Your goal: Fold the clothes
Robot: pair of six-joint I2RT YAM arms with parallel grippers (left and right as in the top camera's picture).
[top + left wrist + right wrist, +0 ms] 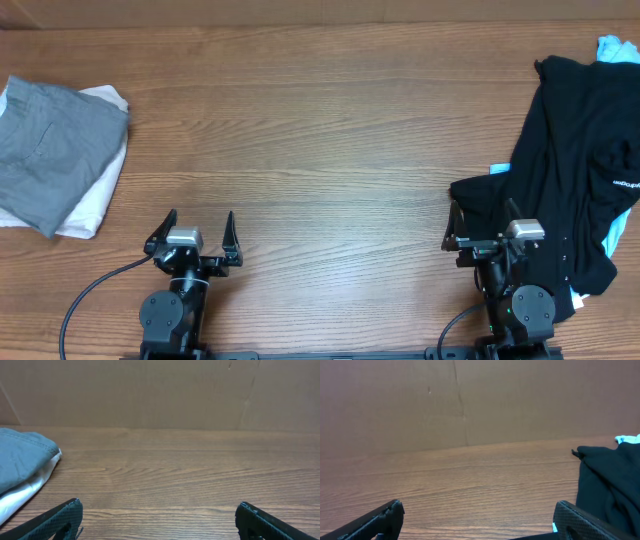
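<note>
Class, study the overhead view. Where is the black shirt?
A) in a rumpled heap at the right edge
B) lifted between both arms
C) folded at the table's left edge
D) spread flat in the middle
A: the black shirt lies bunched up at the right edge of the table, with light blue fabric showing beneath it.

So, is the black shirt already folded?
Not folded. The black shirt lies crumpled in a loose heap, with light blue cloth showing under it.
</note>
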